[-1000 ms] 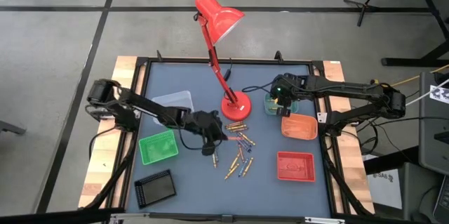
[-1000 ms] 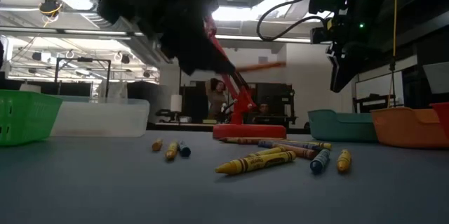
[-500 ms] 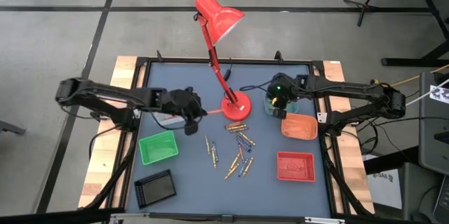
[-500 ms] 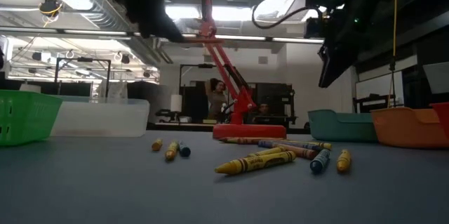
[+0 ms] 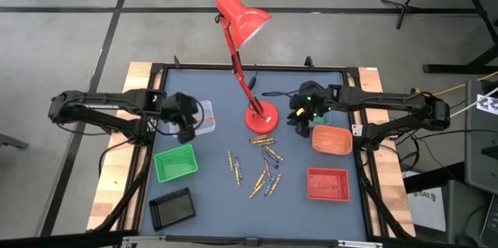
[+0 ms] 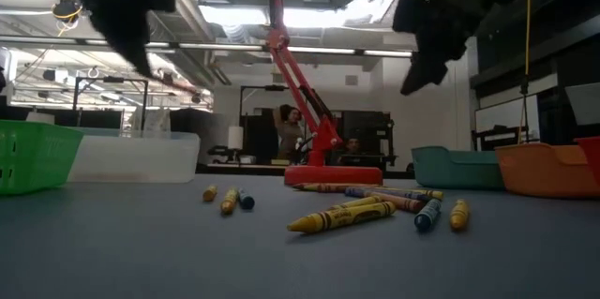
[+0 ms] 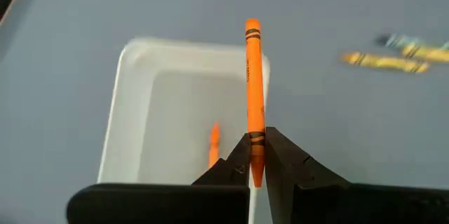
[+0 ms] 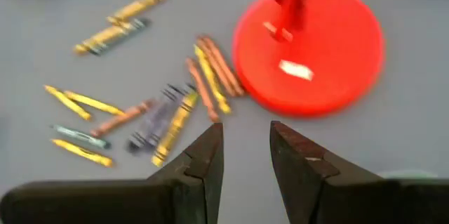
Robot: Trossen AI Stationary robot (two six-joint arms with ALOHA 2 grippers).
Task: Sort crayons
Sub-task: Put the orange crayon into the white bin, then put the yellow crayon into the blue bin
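Left tool (image 7: pixel 254 162) clenched on an orange crayon (image 7: pixel 253 90), hovering over the clear tray (image 7: pixel 133 104) at centre frame; release once squarely inside. Right tool (image 8: pixel 245 150) released beside the red lamp.

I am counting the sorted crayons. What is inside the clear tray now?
Inside the clear tray one orange crayon lies. The left tool and its held orange crayon cover part of the tray, so more could be hidden.
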